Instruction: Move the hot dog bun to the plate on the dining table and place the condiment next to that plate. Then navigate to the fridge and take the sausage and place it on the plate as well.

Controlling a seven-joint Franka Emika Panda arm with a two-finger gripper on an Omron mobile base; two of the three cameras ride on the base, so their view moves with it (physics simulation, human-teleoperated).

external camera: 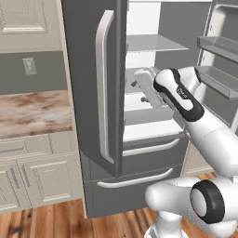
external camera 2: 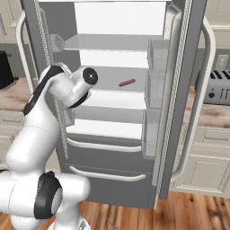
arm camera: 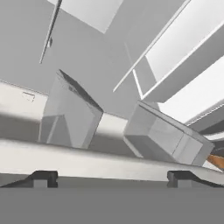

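Note:
A brown sausage (external camera 2: 127,82) lies on a white middle shelf (external camera 2: 112,85) of the open fridge. In the hand view, an orange patch of the wooden floor shows at the far right edge. My gripper (arm camera: 112,177) is open, with its two dark fingertips (arm camera: 43,177) wide apart and nothing between them. In the left base view, the hand (external camera: 143,83) reaches into the fridge at middle-shelf height. It is left of the sausage and apart from it. The hand camera faces the clear door bins (arm camera: 70,111).
Both fridge doors stand open: the left door (external camera: 93,93) beside my arm, and the right door (external camera 2: 182,90) with clear bins (external camera 2: 155,87). Freezer drawers (external camera 2: 108,166) sit below. A marble counter (external camera: 32,111) lies to the left and a toaster (external camera 2: 218,87) to the right.

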